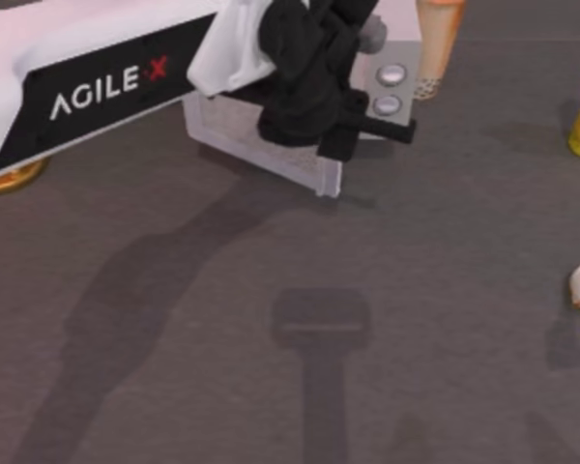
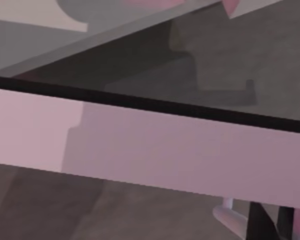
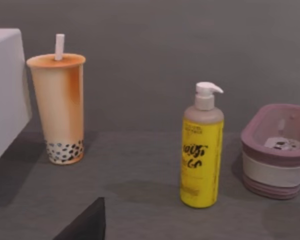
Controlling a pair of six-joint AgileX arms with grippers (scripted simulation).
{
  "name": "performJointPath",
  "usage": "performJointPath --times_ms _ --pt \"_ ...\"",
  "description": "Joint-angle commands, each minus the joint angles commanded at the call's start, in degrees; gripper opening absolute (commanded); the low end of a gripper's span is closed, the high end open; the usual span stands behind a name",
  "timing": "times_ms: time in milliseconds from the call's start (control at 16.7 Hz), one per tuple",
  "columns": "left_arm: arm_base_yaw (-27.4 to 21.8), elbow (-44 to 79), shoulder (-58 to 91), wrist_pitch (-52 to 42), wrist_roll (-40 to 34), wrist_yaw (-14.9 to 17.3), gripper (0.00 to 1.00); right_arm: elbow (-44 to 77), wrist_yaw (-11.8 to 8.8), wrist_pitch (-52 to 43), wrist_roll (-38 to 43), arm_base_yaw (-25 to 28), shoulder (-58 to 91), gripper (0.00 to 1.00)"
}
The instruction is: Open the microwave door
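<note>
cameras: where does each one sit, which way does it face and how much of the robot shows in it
Top view: above the table, looking down on the left arm across the microwave; the microwave door is swung out.
Left wrist view: on the left arm, pressed close to a pale panel edge; no gripper identifiable.
Right wrist view: on the right arm, facing the bubble tea cup, yellow pump bottle and pink tub; a black gripper finger shows at the bottom left.
Shared: top and right wrist views both show the cup and bottle.

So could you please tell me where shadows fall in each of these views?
Top view: the left arm's long shadow runs down the table. Left wrist view: a stepped shadow crosses the pale microwave door. Right wrist view: soft shadows sit beside the yellow bottle.
</note>
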Motion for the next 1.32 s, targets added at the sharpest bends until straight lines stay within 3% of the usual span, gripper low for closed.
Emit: performJointPath --times_ms 420,1320 --pt "1.8 -6.9 -5.0 2.9 6.8 3.3 0.0 0.0 0.0 0.0 0.0 0.0 0.0 1.0" --pt "1.8 -7.0 -5.1 2.9 6.9 3.4 0.0 0.0 0.0 0.0 0.0 0.0 0.0 1.0"
